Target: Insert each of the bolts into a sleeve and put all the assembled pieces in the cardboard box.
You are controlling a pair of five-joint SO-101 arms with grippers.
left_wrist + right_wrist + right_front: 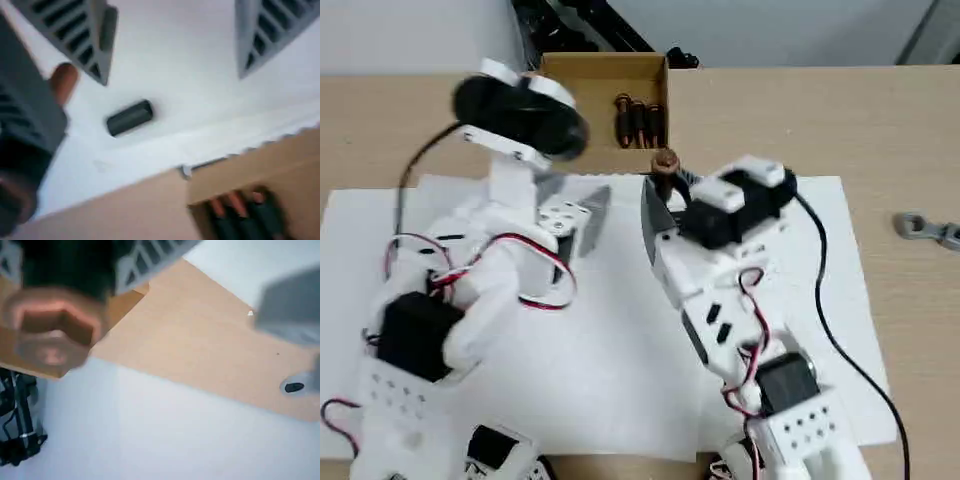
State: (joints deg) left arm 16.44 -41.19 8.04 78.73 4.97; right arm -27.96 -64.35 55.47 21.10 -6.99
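Left tool [172,75]: released, jaws spread wide above the white sheet [620,340].
Sleeve [130,117]: black, lying flat on the sheet below the left tool, near the sheet's far edge.
Right tool [662,195]: clenched on a copper-headed bolt [665,160], upright just before the box's near wall.
Cardboard box [600,90]: at the tabletop's far edge, with three assembled pieces [638,118] lying side by side inside.
Wrench [925,228]: near the tabletop's right edge.

Assembled pieces [638,118] lie in the cardboard box [585,88], a sleeve [130,117] on the sheet [200,75].
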